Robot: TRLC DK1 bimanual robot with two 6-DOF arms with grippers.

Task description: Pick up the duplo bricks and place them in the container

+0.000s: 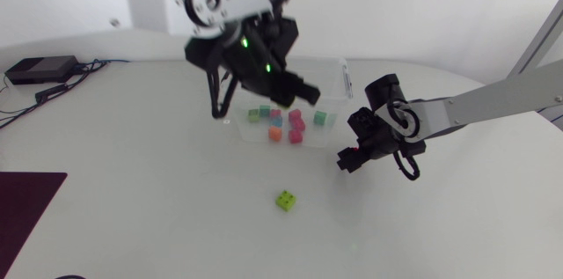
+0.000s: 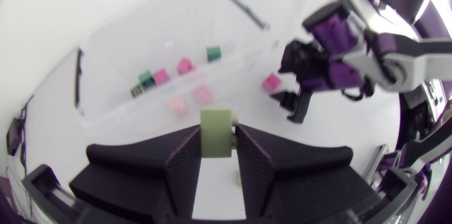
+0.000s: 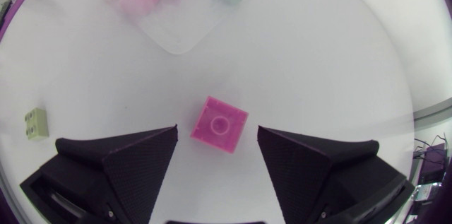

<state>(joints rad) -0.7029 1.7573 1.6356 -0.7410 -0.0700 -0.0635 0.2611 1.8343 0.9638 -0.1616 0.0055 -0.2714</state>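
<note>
Down on a glossy white table (image 1: pixel 132 182). Toward the far edge, centre: clear container (image 1: pixel 332 75), several bricks inside. Clamped in the left jaws, a pale green brick (image 2: pixel 215 133), hanging just short of the container, seemingly close to its near wall. Let go here and could clip the rim, bounce off. Spread wide, the right jaws framing the pink brick (image 3: pixel 219 124), just off the container's right corner, not touching. Closing off-centre could skid it across that slick top. Toward the near edge, lime brick (image 1: pixel 286 200), well apart, room to spare.
</note>
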